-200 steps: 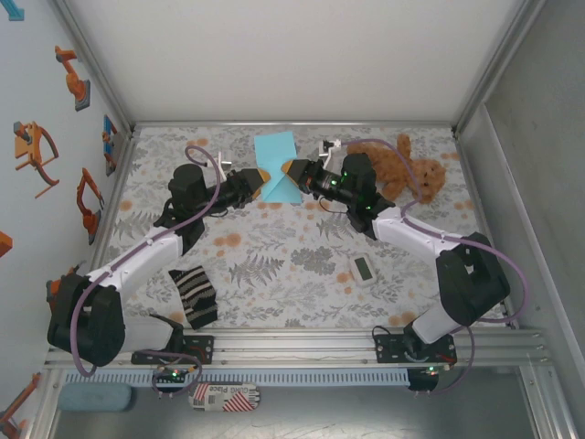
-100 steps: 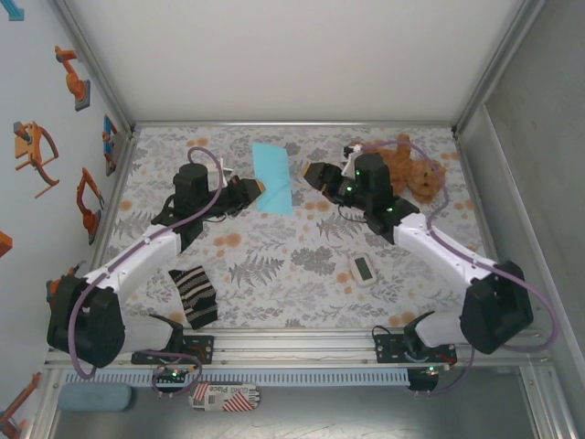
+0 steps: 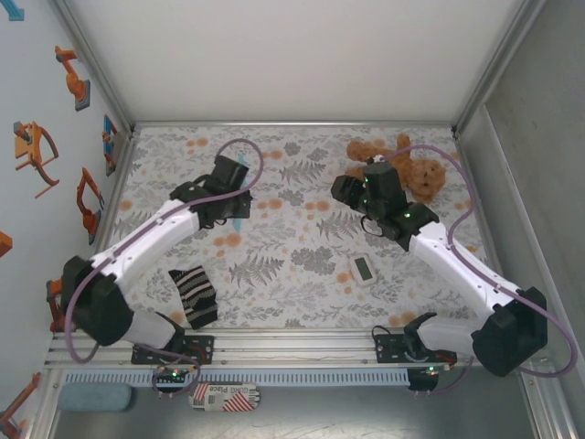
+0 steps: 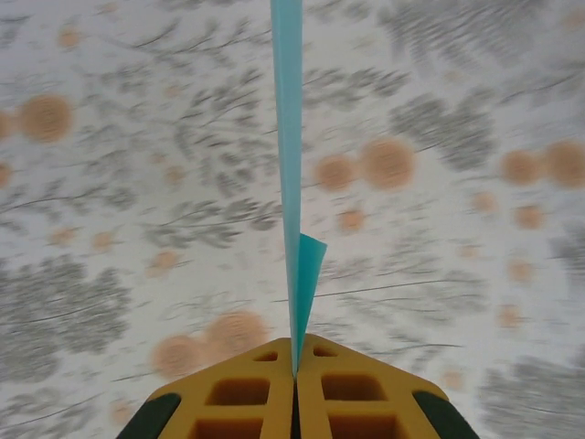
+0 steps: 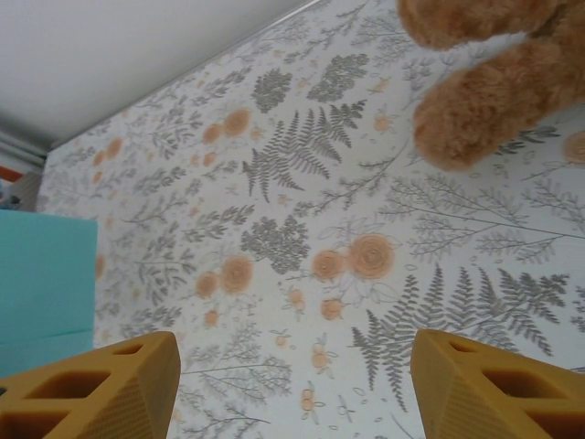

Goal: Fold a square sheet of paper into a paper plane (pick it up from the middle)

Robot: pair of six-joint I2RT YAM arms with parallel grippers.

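Both arms are drawing apart since a second ago: the right gripper (image 5: pixel 292 361) is standing open, empty, near the teddy (image 5: pixel 484 101). The left gripper (image 4: pixel 294 373) is pinching the paper (image 4: pixel 288 137) edge-on above the table (image 4: pixel 110 229); keeping that pinch firm is likely helping the crease.

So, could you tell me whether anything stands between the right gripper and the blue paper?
Nothing visible: bare table lies between the right gripper and the paper pinched by the left gripper; the teddy bear sits aside.

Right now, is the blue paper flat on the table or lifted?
Lifted: the left wrist view shows the paper edge-on, a thin strip pinched in the shut left gripper, with the table blurred behind it.
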